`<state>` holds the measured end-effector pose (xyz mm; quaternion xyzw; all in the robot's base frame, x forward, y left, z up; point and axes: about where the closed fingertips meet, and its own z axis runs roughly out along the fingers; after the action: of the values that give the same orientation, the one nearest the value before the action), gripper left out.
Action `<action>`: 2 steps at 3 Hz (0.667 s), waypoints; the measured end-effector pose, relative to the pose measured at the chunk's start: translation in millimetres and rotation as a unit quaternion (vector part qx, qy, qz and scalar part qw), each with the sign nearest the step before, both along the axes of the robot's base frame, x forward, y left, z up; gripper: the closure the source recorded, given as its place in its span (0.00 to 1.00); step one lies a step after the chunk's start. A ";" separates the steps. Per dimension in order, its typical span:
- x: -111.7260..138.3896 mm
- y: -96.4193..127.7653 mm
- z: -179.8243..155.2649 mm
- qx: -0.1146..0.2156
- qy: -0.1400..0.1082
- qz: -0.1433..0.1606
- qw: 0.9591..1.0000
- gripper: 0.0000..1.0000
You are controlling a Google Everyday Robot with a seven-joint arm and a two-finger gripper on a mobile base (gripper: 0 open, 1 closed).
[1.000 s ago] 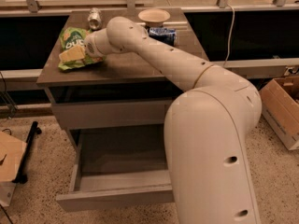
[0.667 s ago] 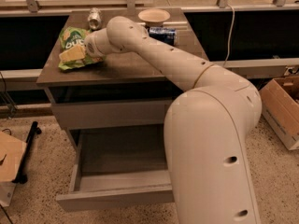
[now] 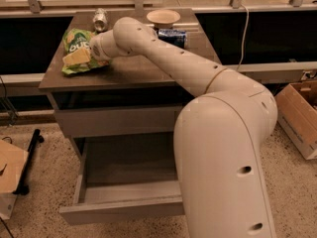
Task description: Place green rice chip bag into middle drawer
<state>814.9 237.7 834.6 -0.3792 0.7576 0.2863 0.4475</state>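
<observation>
A flattened piece of cardboard (image 3: 9, 166) lies on the speckled floor at the far left, with a black bar (image 3: 29, 158) just beside it. Above them stands the cabinet (image 3: 148, 73), and on the left part of its dark top lies the green rice chip bag (image 3: 75, 42), crumpled, printed side up and close to the front left corner. The gripper (image 3: 85, 55) is right at the bag's right side, pressed against or over its lower right part; whether it has hold of the bag cannot be told, nor how far it is open. Behind the bag, near the back edge, a silver can (image 3: 100, 19) lies on the top.

Below the top is a closed drawer front (image 3: 116, 120), and under that the middle drawer (image 3: 124, 213) stands pulled well out toward the camera, well apart from the bag.

The arm (image 3: 168, 58) runs from the gripper down to the right, across the cabinet top, into its bulky pale body (image 3: 223, 167) in front of the drawer's right end. Behind the arm sit a pale bowl (image 3: 163, 18) and, touching the arm's far side, a blue can (image 3: 173, 35). A cord (image 3: 243, 29) hangs down further right, and an open cardboard box (image 3: 299, 115) rests on the floor at the right edge.
</observation>
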 end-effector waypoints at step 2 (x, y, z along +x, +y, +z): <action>0.0 0.1 0.6 0.000 0.000 0.000 1.000 0.74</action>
<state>814.8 237.7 835.2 -0.3792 0.7576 0.2864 0.4475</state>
